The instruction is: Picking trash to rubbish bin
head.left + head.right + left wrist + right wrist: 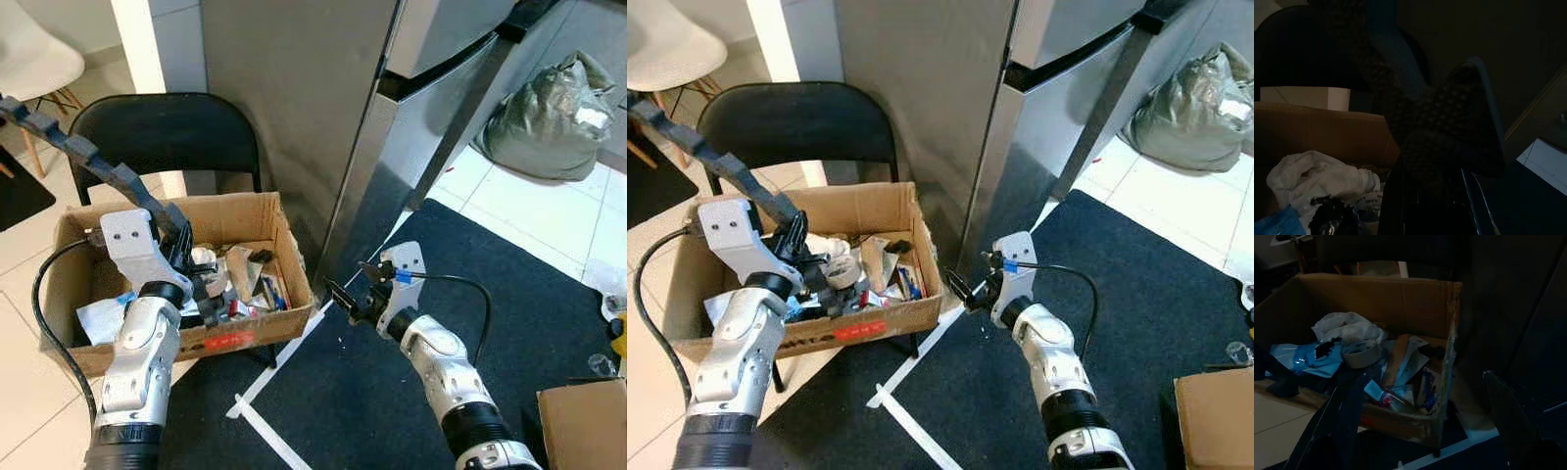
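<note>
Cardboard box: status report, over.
Left gripper over cardboard box, shut on dark strap. Right gripper open, empty, beside box. Box full of trash.

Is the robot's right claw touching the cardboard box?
Apart. In the left eye view, dark rug and a strip of white tape show between the right gripper and the cardboard box. Its fingers are open and hold nothing.

Silver jointed arms with white wrist plates, looping black cables, black fingers [342, 297].
</note>
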{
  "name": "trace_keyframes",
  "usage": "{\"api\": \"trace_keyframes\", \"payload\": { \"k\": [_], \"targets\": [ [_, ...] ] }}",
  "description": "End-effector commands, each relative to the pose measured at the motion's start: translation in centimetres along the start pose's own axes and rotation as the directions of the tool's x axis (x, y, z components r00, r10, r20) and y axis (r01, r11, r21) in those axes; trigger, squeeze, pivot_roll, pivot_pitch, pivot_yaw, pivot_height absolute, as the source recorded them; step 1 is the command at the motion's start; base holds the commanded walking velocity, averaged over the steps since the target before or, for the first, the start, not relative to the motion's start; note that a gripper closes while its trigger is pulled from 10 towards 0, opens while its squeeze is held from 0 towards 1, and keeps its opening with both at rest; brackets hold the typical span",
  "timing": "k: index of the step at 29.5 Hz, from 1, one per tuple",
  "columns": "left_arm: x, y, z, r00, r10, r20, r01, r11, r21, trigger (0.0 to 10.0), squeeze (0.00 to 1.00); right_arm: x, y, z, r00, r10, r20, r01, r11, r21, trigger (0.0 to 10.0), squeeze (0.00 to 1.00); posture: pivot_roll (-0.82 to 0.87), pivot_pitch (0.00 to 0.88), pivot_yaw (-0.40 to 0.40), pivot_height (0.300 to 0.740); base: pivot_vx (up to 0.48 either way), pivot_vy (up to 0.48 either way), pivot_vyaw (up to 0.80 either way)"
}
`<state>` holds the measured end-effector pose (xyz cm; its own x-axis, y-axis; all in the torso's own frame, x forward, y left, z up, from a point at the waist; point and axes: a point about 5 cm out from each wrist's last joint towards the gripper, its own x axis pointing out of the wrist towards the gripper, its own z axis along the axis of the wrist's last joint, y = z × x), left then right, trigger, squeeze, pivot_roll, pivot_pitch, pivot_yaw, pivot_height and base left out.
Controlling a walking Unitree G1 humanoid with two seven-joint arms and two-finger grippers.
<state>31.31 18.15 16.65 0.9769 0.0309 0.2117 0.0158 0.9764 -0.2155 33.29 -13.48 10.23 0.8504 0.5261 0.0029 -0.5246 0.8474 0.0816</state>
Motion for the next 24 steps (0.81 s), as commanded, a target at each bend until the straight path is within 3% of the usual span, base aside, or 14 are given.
{"api": "trace_keyframes", "payload": {
  "k": [1,20,23,24],
  "targets": [
    [-0.1,-0.1,-0.6,0.999,-0.011,-0.03,0.011,1.0,0.009,10.0,0.0,-0.5,-0.1,-0.8,1.0,-0.015,-0.022,0.015,1.0,0.017,10.0,0.0,0.06,0.12,-0.067,0.74,0.0,0.0,0.0],
    [-0.5,0.3,-1.2,0.999,0.01,-0.046,-0.01,1.0,0.01,10.0,0.0,-0.5,-0.1,-1.0,1.0,-0.011,-0.025,0.012,1.0,0.02,10.0,0.0,0.06,0.104,-0.07,0.74,0.0,0.0,0.0],
    [-0.6,0.5,-1.7,0.997,0.021,-0.073,-0.018,0.999,0.03,10.0,0.0,-0.6,-0.2,-1.1,0.999,-0.022,-0.035,0.022,1.0,0.006,10.0,0.0,0.06,0.101,-0.072,0.74,0.0,0.0,0.0],
    [-0.7,0.8,-2.5,0.991,0.037,-0.128,-0.031,0.998,0.054,10.0,0.0,-0.7,-0.6,-1.4,0.996,-0.07,-0.064,0.067,0.997,-0.037,10.0,0.0,0.06,0.097,-0.073,0.74,0.0,0.0,0.0]
  ]
}}
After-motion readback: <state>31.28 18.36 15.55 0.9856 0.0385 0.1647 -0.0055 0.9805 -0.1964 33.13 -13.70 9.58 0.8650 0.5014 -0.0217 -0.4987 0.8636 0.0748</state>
